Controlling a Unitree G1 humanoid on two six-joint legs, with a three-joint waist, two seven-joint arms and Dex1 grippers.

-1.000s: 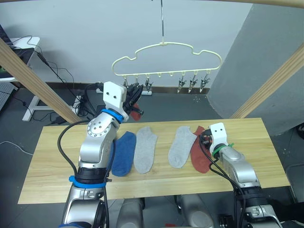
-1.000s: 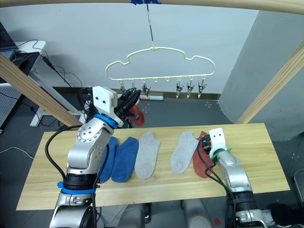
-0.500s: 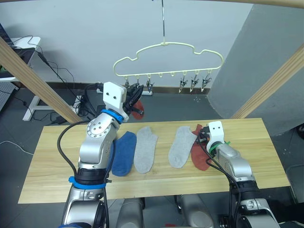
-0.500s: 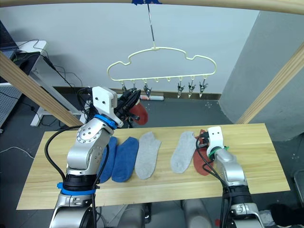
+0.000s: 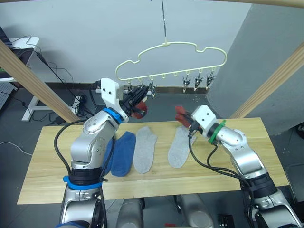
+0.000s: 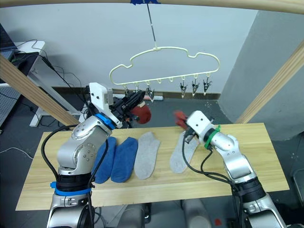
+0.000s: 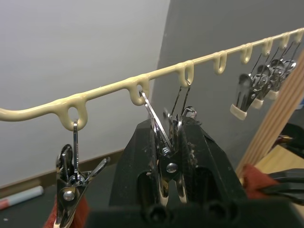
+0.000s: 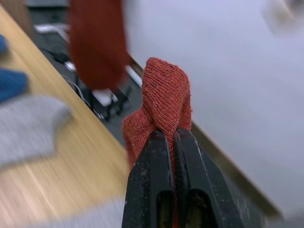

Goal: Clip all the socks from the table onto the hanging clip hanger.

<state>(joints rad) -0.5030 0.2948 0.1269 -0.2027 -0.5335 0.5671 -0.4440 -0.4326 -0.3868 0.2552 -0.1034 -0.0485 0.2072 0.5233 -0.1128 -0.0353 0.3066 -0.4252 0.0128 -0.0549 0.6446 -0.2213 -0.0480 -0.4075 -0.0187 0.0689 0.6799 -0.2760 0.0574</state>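
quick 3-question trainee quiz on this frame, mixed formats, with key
1. Multiple choice: what does the right gripper hold?
A) a blue sock
B) a rust red sock
C) nothing
2. True or false: exactly four socks lie on the table.
3. Fill in: the left gripper is closed on a metal ____ of the clip hanger.

Key:
1. B; the sock is lifted clear of the wood.
2. True: two blue socks and two grey socks.
3. clip
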